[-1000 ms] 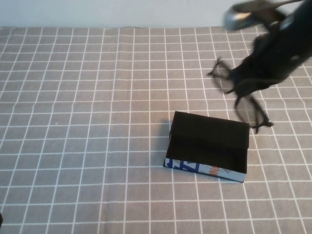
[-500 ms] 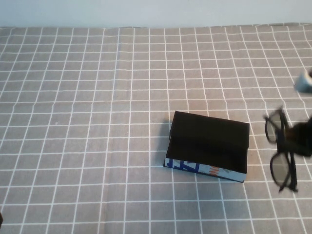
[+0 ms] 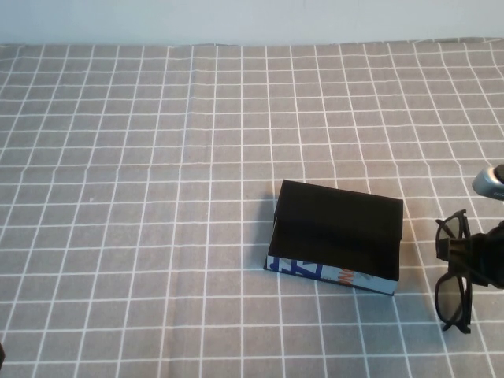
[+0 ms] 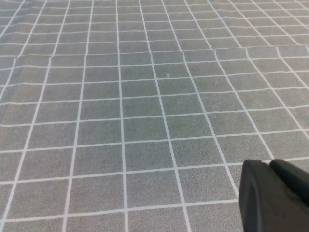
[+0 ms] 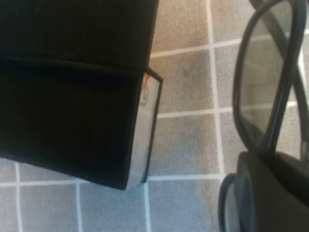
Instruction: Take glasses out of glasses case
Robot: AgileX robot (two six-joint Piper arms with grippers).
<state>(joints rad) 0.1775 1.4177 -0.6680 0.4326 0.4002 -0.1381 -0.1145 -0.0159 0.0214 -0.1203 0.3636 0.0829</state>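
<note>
The glasses case (image 3: 337,236) lies open right of the table's middle, black inside and empty, its white side with blue letters and an orange mark facing the front. My right gripper (image 3: 480,258) at the right edge is shut on the bridge of the black glasses (image 3: 450,293), holding them low over the cloth just right of the case. The right wrist view shows the case (image 5: 72,96), a tinted lens of the glasses (image 5: 263,96) and the right gripper (image 5: 277,193). My left gripper (image 4: 270,163) is shut and empty over bare cloth, seen only in its wrist view.
A grey cloth with a white grid (image 3: 142,157) covers the whole table. The pale back wall (image 3: 236,20) runs along the far edge. Nothing else stands on the cloth.
My right gripper has carried the glasses from above the case's back right corner down and toward the front, to the case's right side near the cloth. The case has not moved.
</note>
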